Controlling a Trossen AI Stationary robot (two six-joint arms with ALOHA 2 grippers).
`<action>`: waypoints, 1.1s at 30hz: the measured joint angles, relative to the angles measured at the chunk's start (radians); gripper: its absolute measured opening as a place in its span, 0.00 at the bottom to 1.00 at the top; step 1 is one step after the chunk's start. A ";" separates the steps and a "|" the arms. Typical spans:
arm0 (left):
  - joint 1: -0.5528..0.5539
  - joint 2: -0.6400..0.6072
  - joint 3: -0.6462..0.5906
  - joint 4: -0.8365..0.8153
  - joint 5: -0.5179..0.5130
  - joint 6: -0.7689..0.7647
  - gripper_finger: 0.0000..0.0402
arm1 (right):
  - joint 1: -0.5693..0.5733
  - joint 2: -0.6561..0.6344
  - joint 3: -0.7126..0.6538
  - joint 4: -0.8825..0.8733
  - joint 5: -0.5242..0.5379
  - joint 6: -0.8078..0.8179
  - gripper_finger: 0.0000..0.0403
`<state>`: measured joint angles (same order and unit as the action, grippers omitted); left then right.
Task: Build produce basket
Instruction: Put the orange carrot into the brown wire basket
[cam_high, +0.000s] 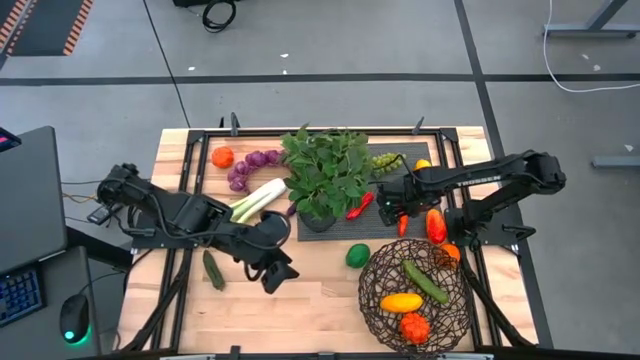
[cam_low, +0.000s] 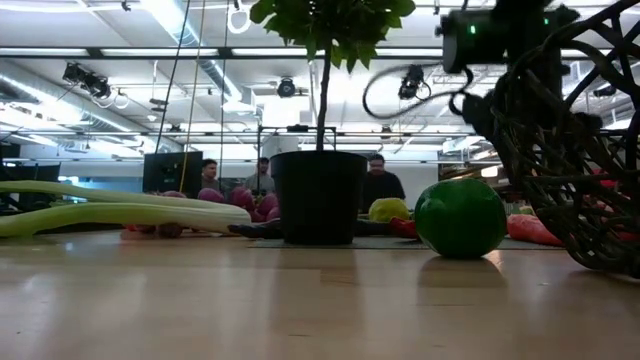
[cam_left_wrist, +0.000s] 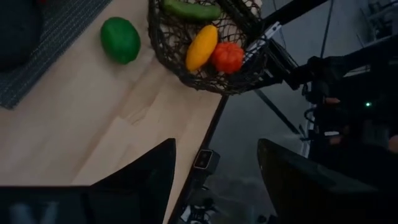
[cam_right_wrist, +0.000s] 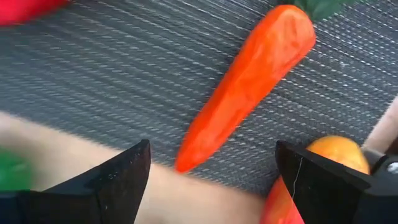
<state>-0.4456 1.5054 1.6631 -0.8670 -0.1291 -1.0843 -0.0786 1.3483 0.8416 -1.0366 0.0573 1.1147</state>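
Observation:
The wire basket (cam_high: 372, 300) stands at the table's near right and holds a cucumber (cam_high: 425, 282), a lemon (cam_high: 401, 302) and an orange tomato (cam_high: 414, 326). A lime (cam_high: 357, 255) lies just left of it. My right gripper (cam_high: 402, 212) hangs open, pointing down, over a carrot (cam_right_wrist: 249, 93) on the black mat (cam_right_wrist: 124, 81); its fingers stand on either side of the carrot's tip without touching it. My left gripper (cam_high: 278, 278) is open with nothing between its fingers, raised over the table's near middle. Another cucumber (cam_high: 213, 270) lies beside it.
A potted plant (cam_high: 325, 175) stands mid-table. Leek (cam_high: 258, 200), purple onions (cam_high: 250, 168) and a tomato (cam_high: 222, 157) lie to its left. A red chili (cam_high: 360, 207) and green grapes (cam_high: 385, 160) lie to its right. A red-orange piece (cam_high: 436, 225) and an orange tomato (cam_high: 448, 252) lie beside the right gripper.

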 joint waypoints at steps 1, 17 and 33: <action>0.008 0.000 -0.001 0.000 0.001 -0.001 0.58 | -0.013 0.000 -0.022 0.020 -0.004 -0.013 0.86; 0.126 -0.010 0.000 0.003 0.001 -0.004 0.58 | -0.142 0.000 -0.177 0.233 -0.043 -0.173 0.86; 0.175 -0.103 0.001 -0.115 0.020 0.134 0.58 | -0.168 0.004 -0.178 0.305 -0.042 -0.041 0.33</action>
<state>-0.2710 1.4024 1.6638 -0.9818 -0.1092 -0.9507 -0.2461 1.3521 0.6636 -0.7319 0.0156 1.0736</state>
